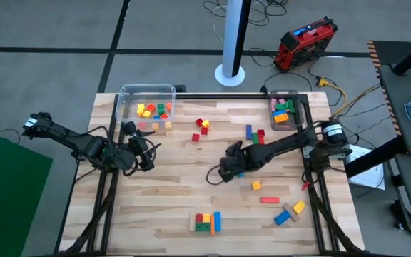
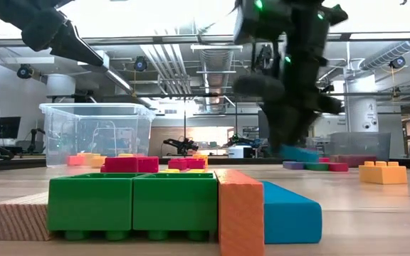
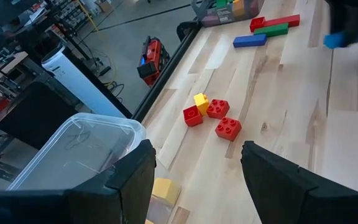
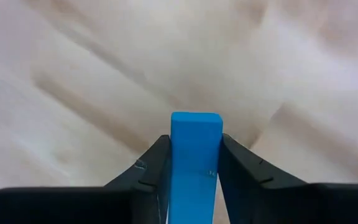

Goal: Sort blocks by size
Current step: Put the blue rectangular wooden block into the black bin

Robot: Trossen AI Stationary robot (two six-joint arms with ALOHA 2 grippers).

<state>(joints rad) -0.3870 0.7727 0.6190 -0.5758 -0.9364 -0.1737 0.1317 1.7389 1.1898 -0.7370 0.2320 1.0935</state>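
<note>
Right gripper (image 1: 228, 171): over the middle of the wooden surface (image 1: 170, 200), fingers (image 4: 151, 165) closed on a blue bar (image 4: 194, 155), which lies roughly level between them and is seen along its length in the right wrist view; in the low view the same bar (image 2: 301, 153) hangs just above the boards. Left gripper (image 1: 145, 150): near the left edge of the surface, just in front of the clear tub (image 1: 146, 93); fingers (image 3: 135, 177) spread apart, nothing between them. Clear tub, back-left corner: holds small yellow, red, orange and green blocks (image 1: 153, 109). Second tray (image 1: 286, 118), back-right corner: holds longer pink, green and orange bars. Loose on the surface: a cluster of red cubes with one yellow cube (image 1: 202, 126) behind the centre, shown also in the left wrist view (image 3: 211, 115); a blue, green and red set of bars (image 1: 254, 133) to the right of those, lying side by side; an orange cube (image 1: 256, 185) and a red bar (image 1: 269, 200) to the right of centre; a yellow and blue pair (image 1: 291, 212) near the front-right corner; a front-centre group (image 1: 207, 222) of green, orange, red and blue pieces touching one another, which fills the foreground of the low view, green bricks (image 2: 130, 203) beside an orange upright bar (image 2: 240, 213).
</note>
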